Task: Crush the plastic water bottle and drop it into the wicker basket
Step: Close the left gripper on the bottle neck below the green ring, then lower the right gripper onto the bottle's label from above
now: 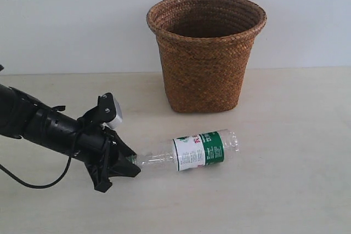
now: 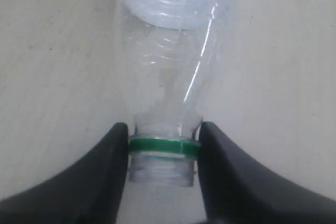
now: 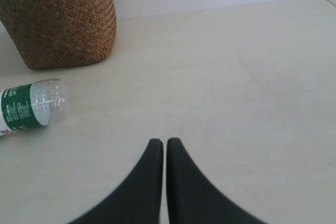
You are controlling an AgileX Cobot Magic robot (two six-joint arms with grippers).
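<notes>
L gripper [image 1: 130, 161] jaws clamp plastic water bottle [image 1: 189, 150] at its neck; bottle lies on its side before wicker basket [image 1: 205, 53], apart, seemingly undented. R gripper [image 3: 166, 148] jaws nearly touching, empty.

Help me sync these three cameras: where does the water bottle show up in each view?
Exterior: bottle lies on its side, lower centre, in front of the basket, neck in the left tool.
Left wrist: fills the centre, neck gripped by the tool.
Right wrist: only base and label, cut off at the picture's edge.
Shared landmark: the basket, in exterior and right wrist views; absent from left wrist.
</notes>
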